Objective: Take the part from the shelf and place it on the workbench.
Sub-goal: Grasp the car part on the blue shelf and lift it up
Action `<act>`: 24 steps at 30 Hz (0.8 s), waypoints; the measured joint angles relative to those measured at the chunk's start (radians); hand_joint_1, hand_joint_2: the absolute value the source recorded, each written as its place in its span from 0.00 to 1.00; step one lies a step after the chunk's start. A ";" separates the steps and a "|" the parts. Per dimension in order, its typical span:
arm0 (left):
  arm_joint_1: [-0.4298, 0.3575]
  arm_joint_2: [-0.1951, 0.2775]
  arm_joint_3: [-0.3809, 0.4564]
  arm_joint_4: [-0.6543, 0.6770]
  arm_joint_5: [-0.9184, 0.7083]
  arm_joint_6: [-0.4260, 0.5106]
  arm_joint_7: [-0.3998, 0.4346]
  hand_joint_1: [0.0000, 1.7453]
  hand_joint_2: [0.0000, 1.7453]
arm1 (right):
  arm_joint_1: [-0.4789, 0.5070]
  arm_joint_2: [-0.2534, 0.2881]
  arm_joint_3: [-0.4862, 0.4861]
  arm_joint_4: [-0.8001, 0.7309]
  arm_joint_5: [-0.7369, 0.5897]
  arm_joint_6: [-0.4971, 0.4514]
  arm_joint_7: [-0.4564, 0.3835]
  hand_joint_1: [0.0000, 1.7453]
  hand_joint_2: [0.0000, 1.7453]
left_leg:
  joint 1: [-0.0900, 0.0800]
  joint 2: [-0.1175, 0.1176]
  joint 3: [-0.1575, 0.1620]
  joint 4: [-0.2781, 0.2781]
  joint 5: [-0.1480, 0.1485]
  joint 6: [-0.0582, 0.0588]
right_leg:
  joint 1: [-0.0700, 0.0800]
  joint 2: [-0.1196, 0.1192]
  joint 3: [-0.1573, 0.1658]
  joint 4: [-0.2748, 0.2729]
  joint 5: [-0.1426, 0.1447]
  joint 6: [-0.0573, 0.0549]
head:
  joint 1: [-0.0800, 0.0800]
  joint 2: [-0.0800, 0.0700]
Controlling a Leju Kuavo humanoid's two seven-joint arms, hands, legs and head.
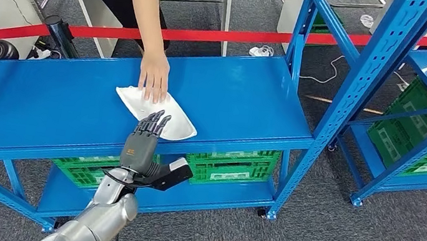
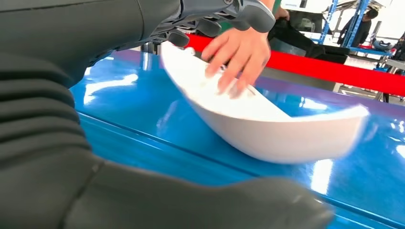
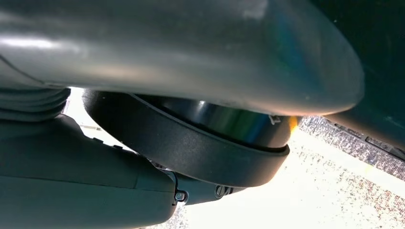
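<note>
Head view: white curved plastic part (image 1: 158, 113) lying on the blue metal shelf (image 1: 43, 103), long axis running diagonally, a person's hand (image 1: 154, 75) pressing its far end; left hand (image 1: 143, 142) reaching, fingers apart, empty, tips over its near edge.

Left wrist view: part (image 2: 267, 129) lying directly ahead.

Right wrist view: right hand's state impossible to tell.

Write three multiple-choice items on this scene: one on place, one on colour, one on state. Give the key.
1. Where does the white part lie?
A. on the blue shelf's top board
B. in a green crate
C. on the floor

2. What colour are the crates under the top board?
A. red
B. green
C. grey

3. What is the left hand doing?
A. lifting the part
B. reaching toward the part with fingers spread, holding nothing
C. hanging at the robot's side

Key: 1 A, it rests on the board under a person's hand; 2 B, green shows below; 3 B, nothing is gripped.
</note>
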 joint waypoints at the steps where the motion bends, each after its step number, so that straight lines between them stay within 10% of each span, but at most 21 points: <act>1: -0.001 -0.002 0.000 0.001 0.001 0.000 0.004 0.00 0.00 | 0.000 0.000 0.000 0.000 -0.001 -0.001 0.000 0.00 0.00 | -0.001 0.000 0.001 -0.006 0.007 0.002 | 0.002 0.000 0.005 -0.009 0.006 0.007 | 0.000 0.000; 3: -0.002 -0.006 0.000 0.002 0.004 0.000 0.011 0.00 0.00 | 0.000 0.000 0.000 0.000 -0.002 -0.003 0.000 0.00 0.00 | 0.002 -0.001 0.010 -0.024 0.023 0.001 | 0.005 -0.002 0.011 -0.017 0.010 0.014 | 0.002 0.000; 7: -0.003 -0.011 0.000 0.005 0.006 0.015 0.026 0.00 0.00 | 0.000 -0.002 0.000 0.000 -0.002 -0.003 0.002 0.00 0.00 | -0.002 -0.005 0.011 -0.026 0.029 -0.004 | 0.014 -0.007 0.030 -0.046 0.021 -0.036 | 0.008 0.000; 13: -0.002 -0.011 0.000 0.009 0.015 0.020 0.023 0.00 0.00 | 0.000 -0.002 0.000 0.000 -0.002 0.004 0.003 0.00 0.00 | -0.003 -0.004 0.003 -0.016 0.025 0.006 | 0.013 -0.008 0.032 -0.055 0.028 -0.008 | 0.009 0.000; 17: -0.002 -0.010 0.000 0.012 0.012 0.025 0.022 0.00 1.00 | 0.000 -0.002 0.000 0.000 -0.002 0.004 0.003 0.00 0.00 | -0.004 -0.004 0.001 -0.015 0.024 0.008 | 0.013 -0.008 0.032 -0.055 0.027 0.000 | 0.008 0.000; 24: -0.002 -0.010 0.000 0.017 0.010 0.028 0.028 0.00 1.00 | 0.000 -0.002 0.000 0.000 -0.002 0.005 0.003 0.00 0.00 | -0.004 -0.004 0.002 -0.016 0.024 0.007 | 0.015 -0.008 0.031 -0.055 0.026 0.002 | 0.008 0.000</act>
